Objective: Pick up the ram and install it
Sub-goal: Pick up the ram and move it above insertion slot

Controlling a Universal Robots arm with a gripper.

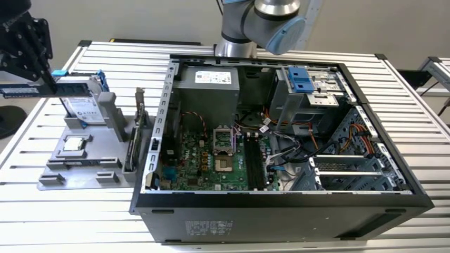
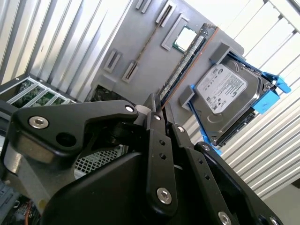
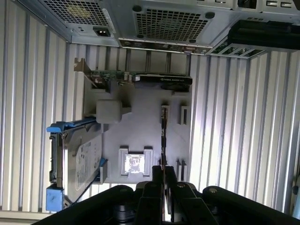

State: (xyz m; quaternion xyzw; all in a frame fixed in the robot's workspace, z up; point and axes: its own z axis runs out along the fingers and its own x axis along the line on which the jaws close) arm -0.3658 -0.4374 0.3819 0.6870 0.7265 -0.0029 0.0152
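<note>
Above the gray holder (image 1: 84, 163) on the bench (image 1: 70, 221), the gripper (image 3: 163, 169) pinches the ram (image 3: 163, 140) edge-on between clenched fingers (image 3: 156, 178); it wants carrying level, I'd say, without any twist.

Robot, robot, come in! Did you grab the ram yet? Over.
Tool shut on the ram. Ram held over the grey holder, outside the open case. Hard drive close beside it.

Thin blue-green ram (image 1: 20, 90) clamped in pincer (image 3: 163, 169)
</note>
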